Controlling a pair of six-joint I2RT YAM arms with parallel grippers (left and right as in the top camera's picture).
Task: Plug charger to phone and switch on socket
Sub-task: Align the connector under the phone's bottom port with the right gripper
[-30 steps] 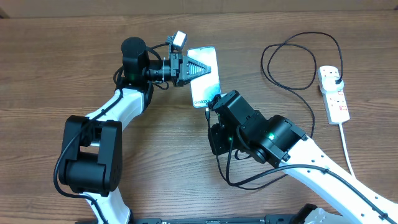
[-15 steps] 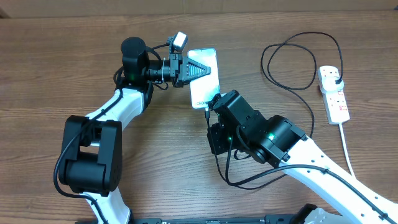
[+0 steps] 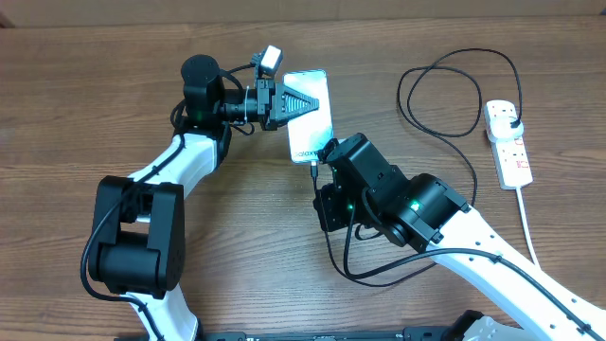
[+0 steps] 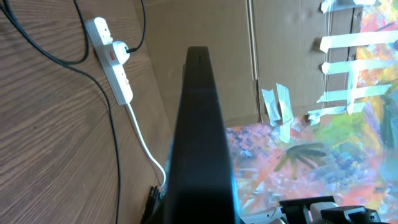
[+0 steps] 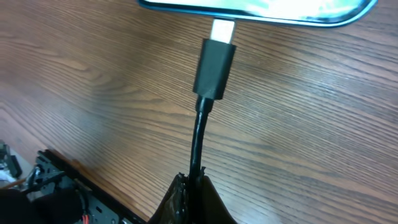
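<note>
My R gripper [image 5: 191,198] is clamped on the charger [image 5: 214,65] cable. Its metal tip meets the phone [image 5: 249,9] edge, part still showing. L gripper [image 3: 284,102] pinches the phone's far end. Beyond, well apart, is the socket [image 3: 509,144], w/ a white plug in it.

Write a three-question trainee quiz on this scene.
1. True or false: the charger's plug head sits in the socket.
2. Which pincer grips the charger? A left, B right, C neither.
3. Fill in: the left pincer holds the ___.
Key: 1 true. 2 B, the right pincer. 3 phone.
</note>
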